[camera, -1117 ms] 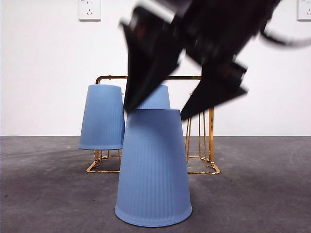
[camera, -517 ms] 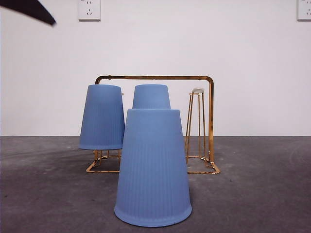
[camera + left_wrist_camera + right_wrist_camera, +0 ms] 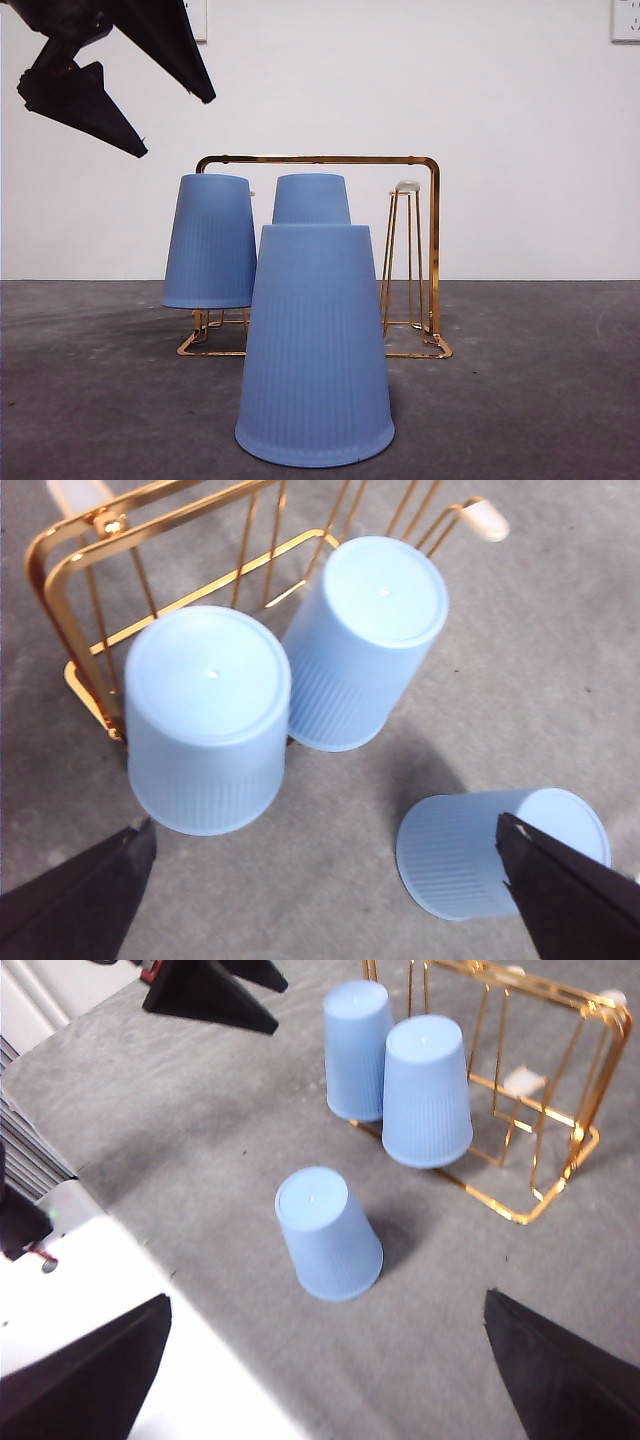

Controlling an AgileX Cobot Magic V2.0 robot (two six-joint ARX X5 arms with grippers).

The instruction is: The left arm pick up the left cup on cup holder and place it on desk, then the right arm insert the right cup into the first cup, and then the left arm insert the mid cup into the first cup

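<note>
The left gripper (image 3: 170, 125) hangs open and empty, high above the cup holder (image 3: 320, 160), where two blue cups (image 3: 211, 240) sit inverted. A third cup (image 3: 315, 345) stands mouth-down on the desk (image 3: 520, 400), well below it. The right gripper (image 3: 330, 1380), also open, holds nothing.

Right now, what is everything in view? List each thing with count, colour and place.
Cups on the cup holder: two, light blue, upside down on pegs, one at its left end, one in the middle.
Cup on the desk: one, light blue, upside down, in front of the holder.
Bare peg: white-tipped, at the holder's right end.
Wall sockets: two, white, on the white wall, one at top right.
Left gripper: black, jaws open, raised at upper left.
Right gripper: black, jaws open, above the desk, holding nothing.
</note>
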